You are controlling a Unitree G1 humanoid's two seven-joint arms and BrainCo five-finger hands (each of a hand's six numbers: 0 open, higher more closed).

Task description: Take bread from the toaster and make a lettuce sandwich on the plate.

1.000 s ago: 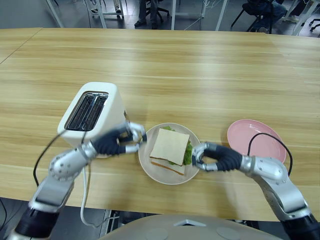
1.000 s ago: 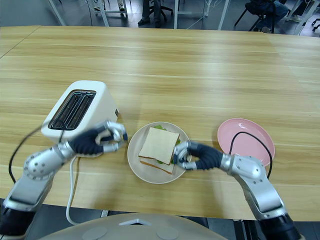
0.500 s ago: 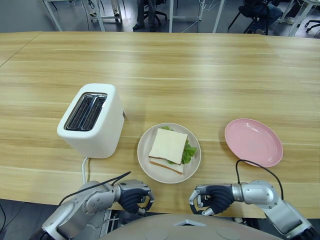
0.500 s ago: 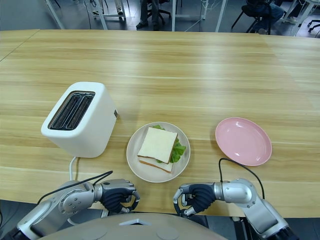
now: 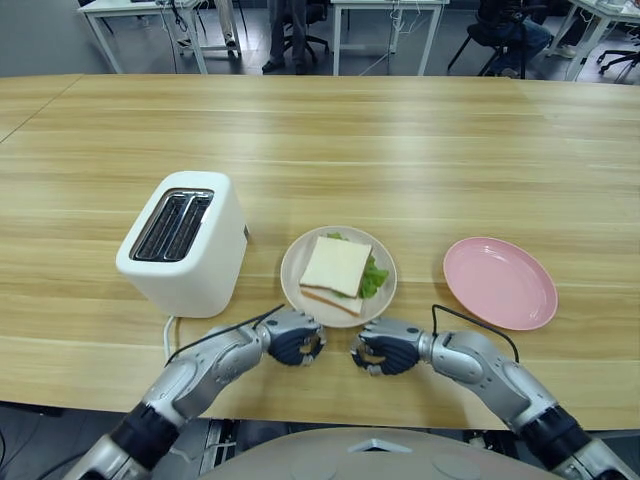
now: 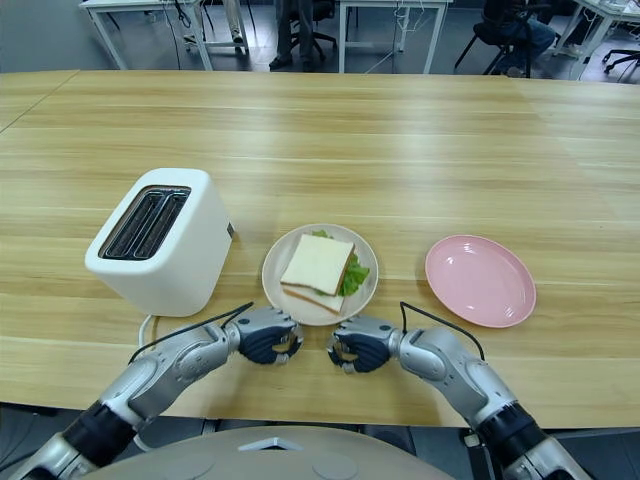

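A sandwich (image 5: 336, 273) of two white bread slices with green lettuce (image 5: 373, 279) between them lies on the beige plate (image 5: 295, 285) at the table's front middle. The white toaster (image 5: 185, 242) stands to its left, both slots dark and without bread. My left hand (image 5: 293, 337) rests on the table just in front of the plate, fingers curled and holding nothing. My right hand (image 5: 384, 347) lies beside it, front right of the plate, also curled with nothing in it.
An empty pink plate (image 5: 499, 282) sits to the right of the sandwich plate. The toaster's white cord (image 5: 168, 335) runs off the front edge. The wide wooden table (image 5: 330, 140) stretches away behind; chairs and table legs stand beyond its far edge.
Both hands drew back from the plate's sides to above the table's front edge, then moved forward onto the table in front of the plate. The view has shifted slightly.
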